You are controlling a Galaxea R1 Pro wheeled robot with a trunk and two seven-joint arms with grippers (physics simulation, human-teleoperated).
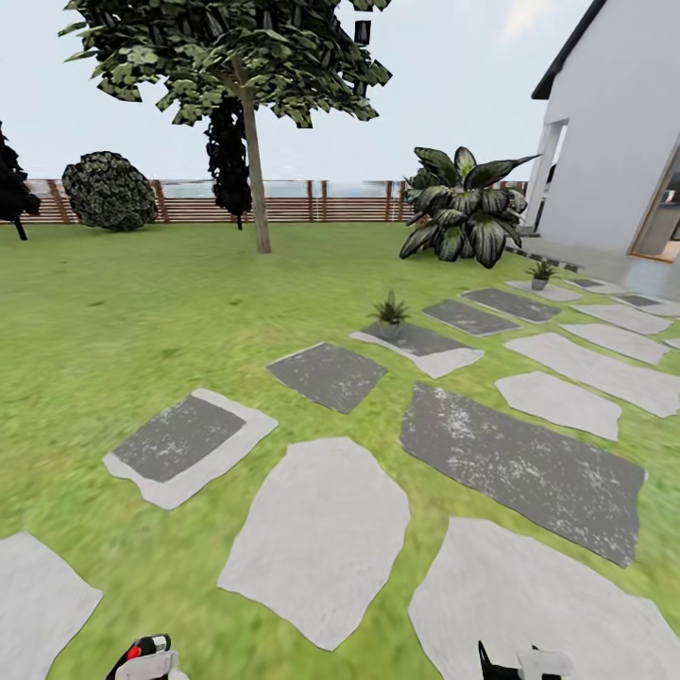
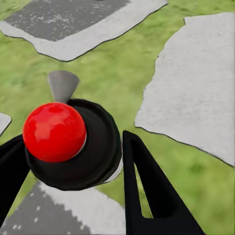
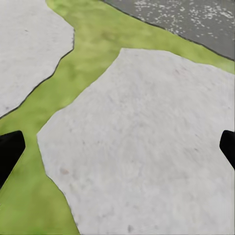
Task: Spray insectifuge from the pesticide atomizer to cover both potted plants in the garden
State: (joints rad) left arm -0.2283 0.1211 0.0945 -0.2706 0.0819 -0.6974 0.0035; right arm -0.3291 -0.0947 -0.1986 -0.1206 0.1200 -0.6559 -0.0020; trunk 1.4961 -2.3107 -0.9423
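Between the black fingers [image 2: 147,191] of the left gripper [image 2: 73,166] sits the pesticide atomizer [image 2: 73,142], seen from its top with a red round cap; the gripper is clenched on it. The right gripper [image 3: 117,152] is spread wide over a pale stepping stone [image 3: 142,147]. Two potted plants stand ahead on the stones: one nearer [image 1: 390,314], one farther [image 1: 541,274] by the house [image 1: 614,142]

Stone-paved lawn [image 1: 113,321], slatted fence [image 1: 283,203], white house [image 1: 619,132]
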